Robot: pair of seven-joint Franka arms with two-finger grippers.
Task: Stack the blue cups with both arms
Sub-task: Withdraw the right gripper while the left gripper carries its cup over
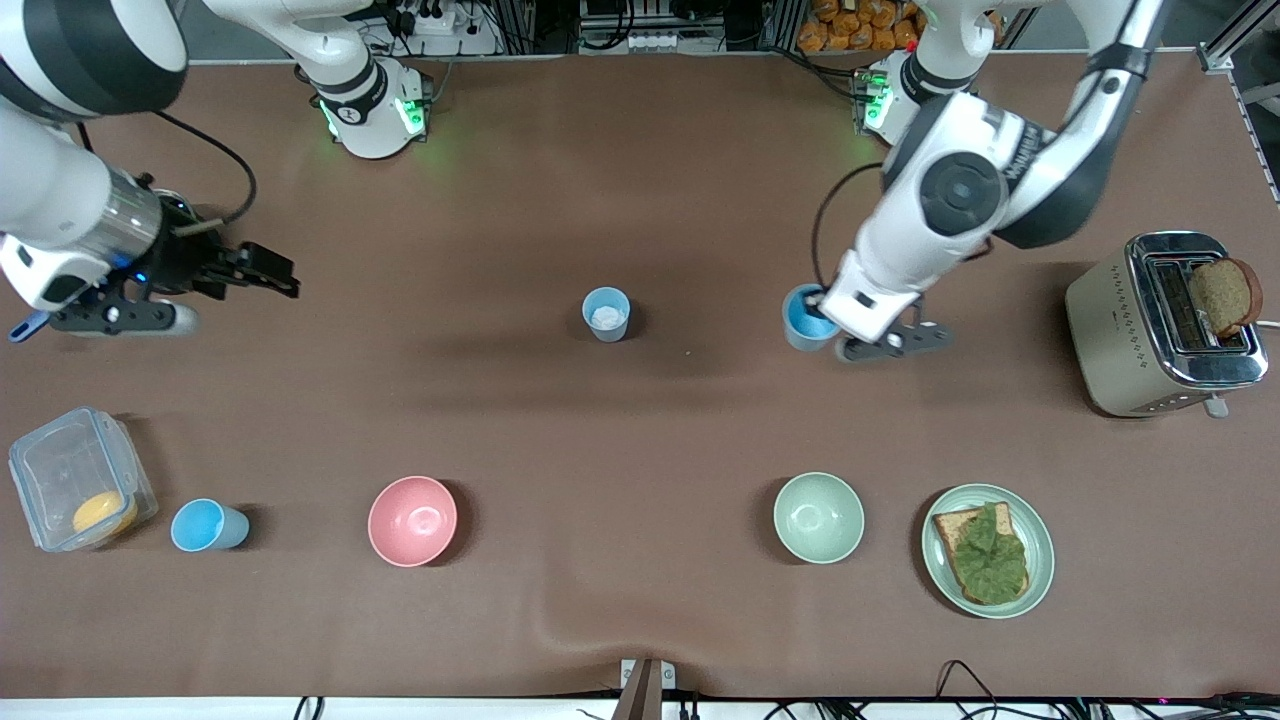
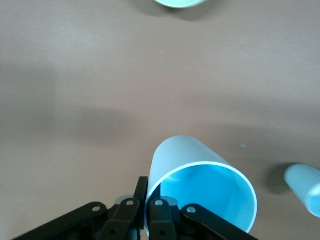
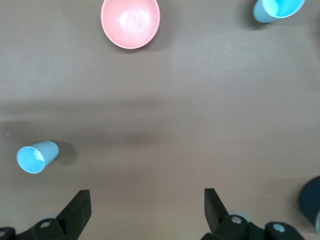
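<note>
Three blue cups show in the front view. One cup (image 1: pixel 606 314) stands at the table's middle. Another cup (image 1: pixel 205 525) stands beside the clear container. My left gripper (image 1: pixel 822 310) is shut on the rim wall of the third cup (image 1: pixel 806 322). In the left wrist view one of the left gripper's (image 2: pixel 147 200) fingers is inside and one outside this cup (image 2: pixel 200 185). It is lifted off the table. The middle cup (image 2: pixel 305 187) shows farther off there. My right gripper (image 1: pixel 270 270) is open and empty over bare table at the right arm's end. The right wrist view shows the right gripper (image 3: pixel 147 205) spread wide, the middle cup (image 3: pixel 37 156) and the cup by the container (image 3: pixel 277 9).
A pink bowl (image 1: pixel 412 520) and a pale green bowl (image 1: pixel 818 517) stand nearer the front camera. A plate (image 1: pixel 1040 530) with toast stands beside the green bowl. A toaster (image 1: pixel 1130 330) holding bread is at the left arm's end. A clear container (image 1: pixel 60 470) is at the right arm's end.
</note>
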